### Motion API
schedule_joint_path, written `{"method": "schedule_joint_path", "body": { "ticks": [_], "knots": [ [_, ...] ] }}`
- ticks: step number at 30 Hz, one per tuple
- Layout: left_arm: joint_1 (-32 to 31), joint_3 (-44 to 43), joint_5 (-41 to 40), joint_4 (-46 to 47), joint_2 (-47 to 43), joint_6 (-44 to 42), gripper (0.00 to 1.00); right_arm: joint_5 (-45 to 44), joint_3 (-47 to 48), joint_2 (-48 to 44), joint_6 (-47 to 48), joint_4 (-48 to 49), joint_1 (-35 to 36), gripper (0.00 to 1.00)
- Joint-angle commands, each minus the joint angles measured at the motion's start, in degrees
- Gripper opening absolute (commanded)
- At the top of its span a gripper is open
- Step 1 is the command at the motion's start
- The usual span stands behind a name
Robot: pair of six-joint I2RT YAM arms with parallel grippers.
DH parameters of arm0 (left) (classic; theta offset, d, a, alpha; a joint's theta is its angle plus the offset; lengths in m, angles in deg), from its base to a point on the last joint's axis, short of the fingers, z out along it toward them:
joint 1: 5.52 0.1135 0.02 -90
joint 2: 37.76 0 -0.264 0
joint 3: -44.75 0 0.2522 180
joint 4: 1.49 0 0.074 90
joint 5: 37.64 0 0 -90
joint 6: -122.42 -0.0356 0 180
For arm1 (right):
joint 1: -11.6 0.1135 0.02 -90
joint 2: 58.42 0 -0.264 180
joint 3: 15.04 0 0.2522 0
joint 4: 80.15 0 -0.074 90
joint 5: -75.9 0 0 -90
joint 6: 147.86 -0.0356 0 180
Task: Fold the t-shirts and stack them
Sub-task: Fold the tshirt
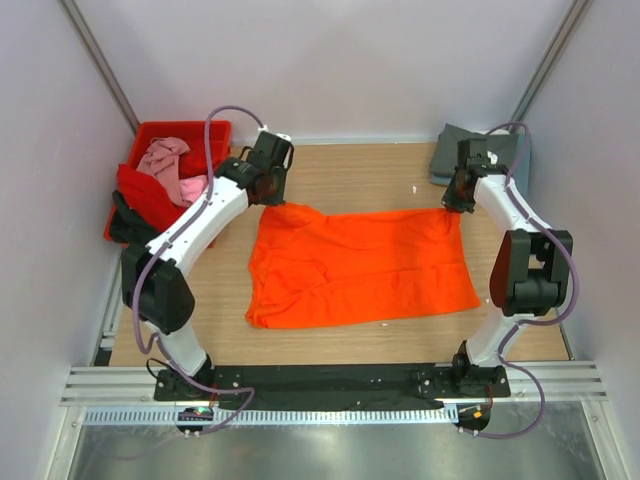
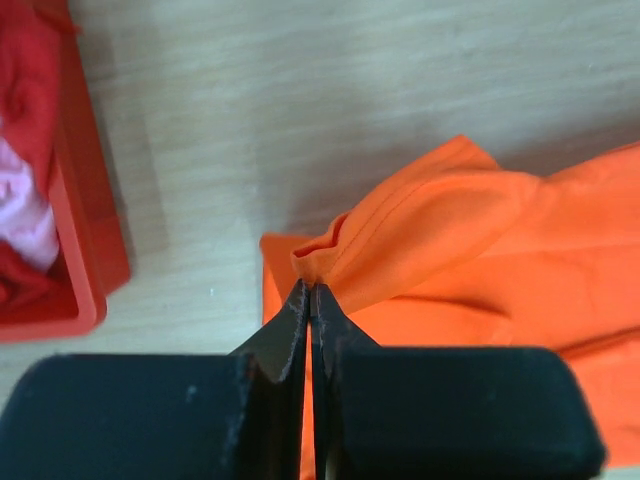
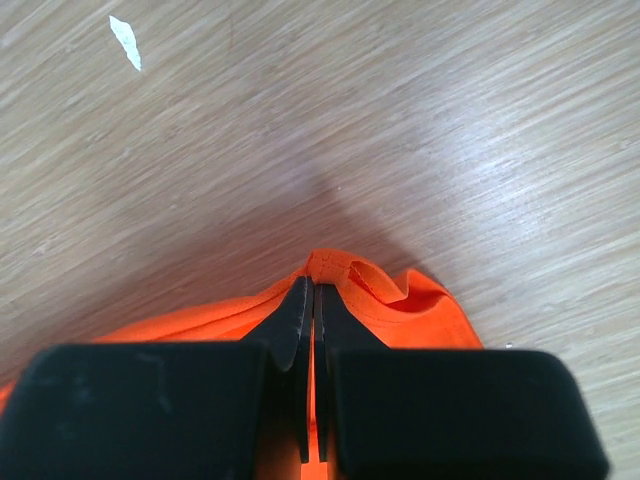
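Observation:
The bright orange t-shirt [image 1: 360, 265] lies spread across the middle of the wooden table. My left gripper [image 1: 268, 192] is shut on its far left corner; in the left wrist view the jaws [image 2: 310, 290] pinch a bunched fold of orange cloth [image 2: 430, 240]. My right gripper [image 1: 455, 203] is shut on the far right corner; in the right wrist view the jaws [image 3: 313, 285] pinch the orange hem [image 3: 400, 300]. Red and pink shirts [image 1: 165, 175] lie in the red crate. A folded dark grey and slate shirt pile [image 1: 455, 150] lies at the far right.
The red plastic crate [image 1: 205, 130] stands at the far left, its wall also in the left wrist view [image 2: 90, 230]. A small white scrap [image 3: 125, 40] lies on the table beyond the right gripper. White walls close in the table on three sides.

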Motion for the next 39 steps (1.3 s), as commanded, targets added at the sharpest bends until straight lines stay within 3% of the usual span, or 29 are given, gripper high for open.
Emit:
{"method": "schedule_joint_path", "body": {
  "ticks": [1,10,16,27,31,39],
  "knots": [
    [-0.03,-5.17,-2.2,8.52,4.65,-4.09,0.0,0.64,1.22,-0.21,0.37,4.27,-0.08,0.01],
    [-0.03,-10.28,-2.38,13.26,12.91,-11.3,0.0,0.11,6.77,3.05,0.72,2.6,-0.17,0.01],
    [-0.38,-5.12,0.79,15.46,8.45,-10.96,0.0,0.29,3.08,0.33,1.33,3.57,-0.17,0.01],
    [-7.31,9.57,-10.19,11.86,-2.72,-9.81,0.0,-3.84,-5.27,-5.55,1.33,3.66,-1.75,0.01],
    [-11.18,12.3,-18.96,11.07,-3.34,-10.25,0.0,-4.72,-7.12,-7.84,0.72,3.83,-2.37,0.01],
    [-14.7,16.87,-23.47,7.55,-4.57,-8.59,0.0,-5.34,-10.11,-8.11,0.72,3.75,-2.98,0.01]
  ]
}}
